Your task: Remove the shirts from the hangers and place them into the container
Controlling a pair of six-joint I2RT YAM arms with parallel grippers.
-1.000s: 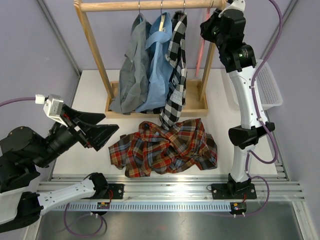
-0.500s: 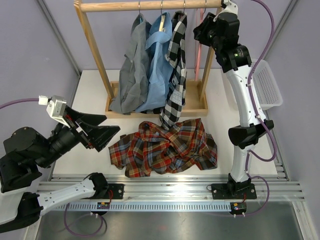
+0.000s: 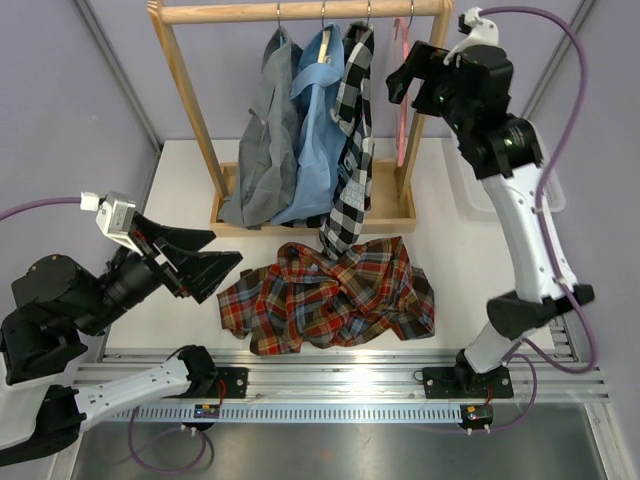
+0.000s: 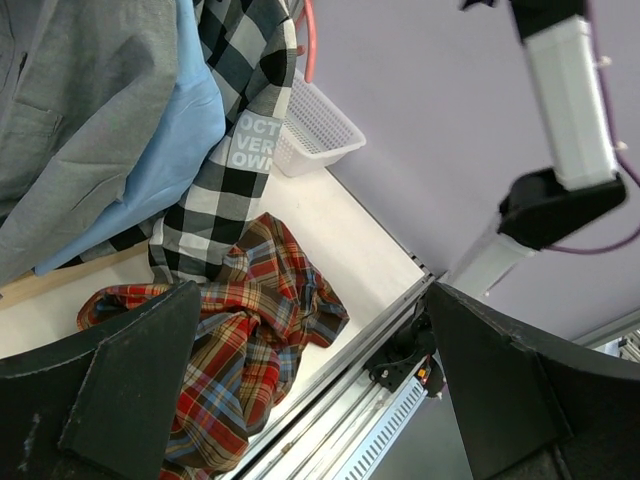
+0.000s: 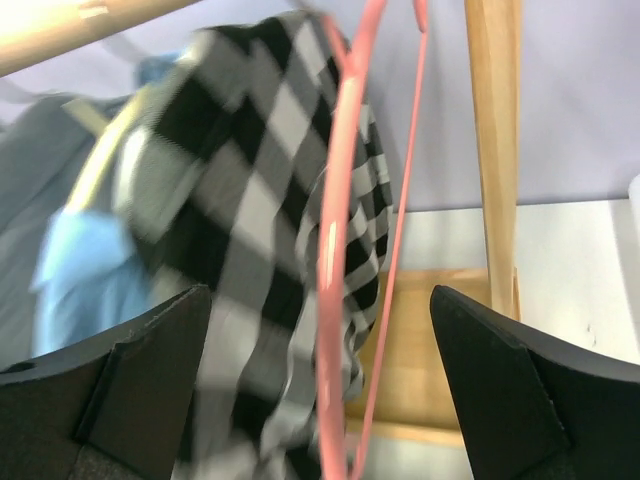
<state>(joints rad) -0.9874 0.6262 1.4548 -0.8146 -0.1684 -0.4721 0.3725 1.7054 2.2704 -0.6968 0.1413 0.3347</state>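
Note:
Three shirts hang on the rack: a grey shirt (image 3: 262,130), a light blue shirt (image 3: 318,120) and a black-and-white checked shirt (image 3: 352,140). The red plaid shirt (image 3: 330,295) lies crumpled on the table. An empty pink hanger (image 3: 403,95) hangs at the rail's right end. My right gripper (image 3: 408,75) is open just beside it; in the right wrist view the pink hanger (image 5: 338,250) stands loose between the jaws. My left gripper (image 3: 215,265) is open and empty, left of the plaid shirt (image 4: 220,340). The container (image 4: 318,125) stands at the right, largely hidden behind my right arm in the top view.
The wooden rack (image 3: 190,110) with its base frame (image 3: 390,215) fills the back of the table. A rack post (image 5: 495,150) stands just right of the pink hanger. The metal rail (image 3: 340,375) runs along the near edge.
My right gripper has opened and let go of the pink hanger, which now hangs on the rail. The right arm has swung out to the right. The left arm has barely moved.

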